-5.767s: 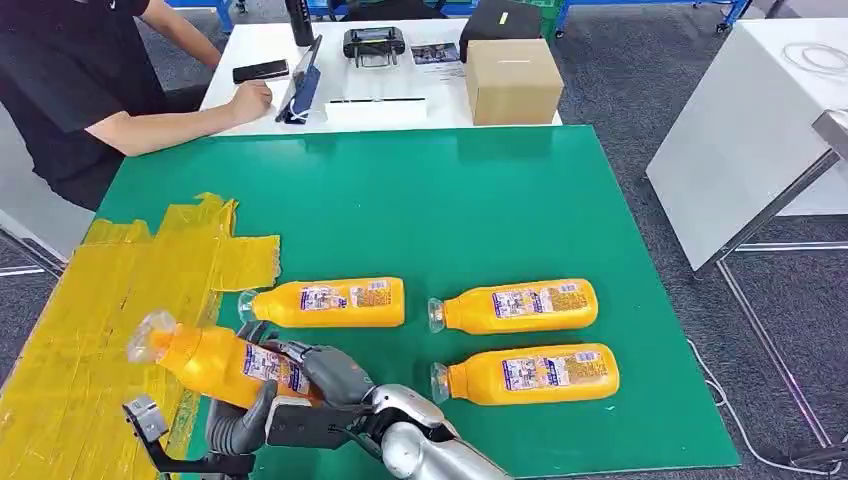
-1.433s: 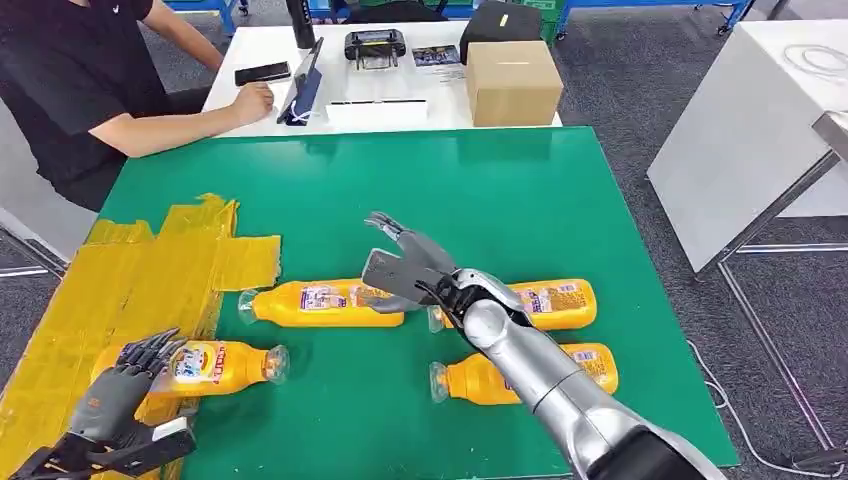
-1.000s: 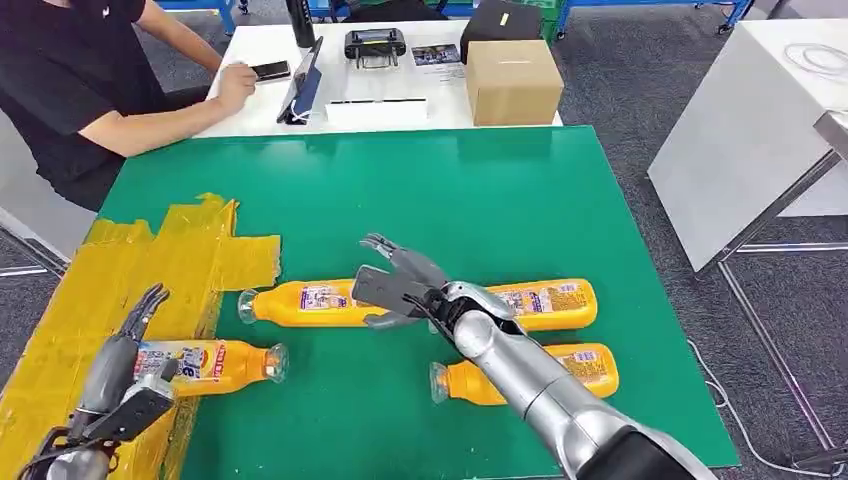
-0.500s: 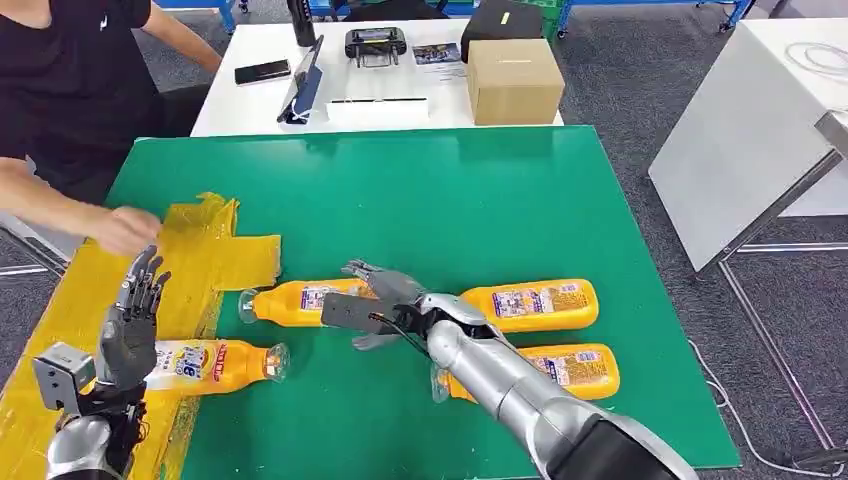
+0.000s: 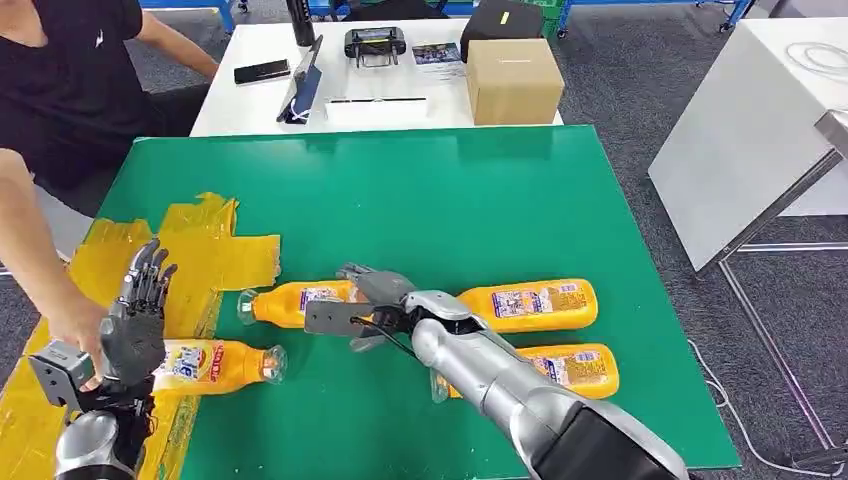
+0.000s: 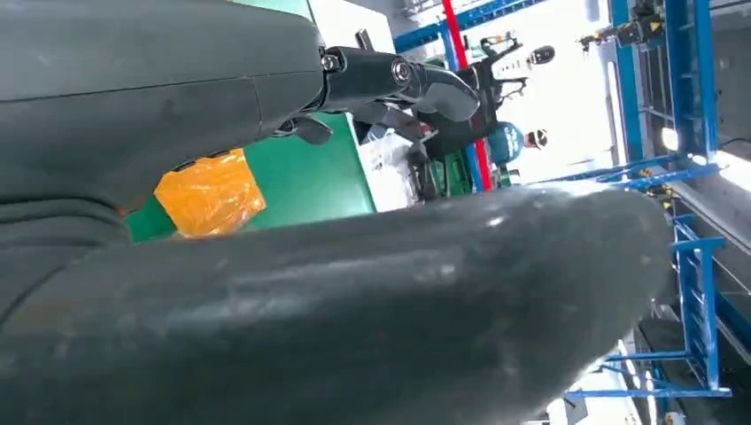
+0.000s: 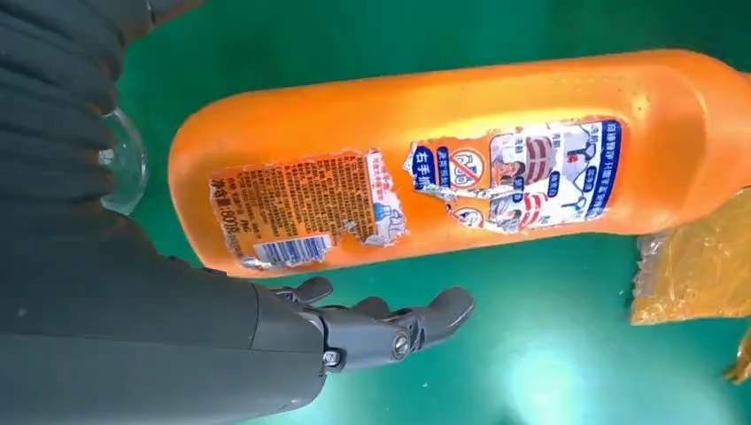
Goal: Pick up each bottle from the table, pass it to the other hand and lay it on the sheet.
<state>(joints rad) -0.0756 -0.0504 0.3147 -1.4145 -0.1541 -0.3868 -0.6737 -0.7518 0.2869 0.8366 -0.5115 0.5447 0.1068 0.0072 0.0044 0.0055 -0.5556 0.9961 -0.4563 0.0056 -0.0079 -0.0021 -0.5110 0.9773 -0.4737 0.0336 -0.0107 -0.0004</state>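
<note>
- Right hand (image 5: 365,305), fingers spread and empty, hovers at the centre bottle (image 5: 300,303), lined up to grasp it.
- Left hand (image 5: 135,325), lower left, is raised open beside the bottle lying on the yellow sheet (image 5: 120,270), evidently delivered.
- Two more bottles (image 5: 530,303) lie lower right, awaiting pickup.

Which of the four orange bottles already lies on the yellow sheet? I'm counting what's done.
The bottle nearest the left hand, bottle at the sheet edge, cap pointing right. The other three lie on bare green mat.
</note>
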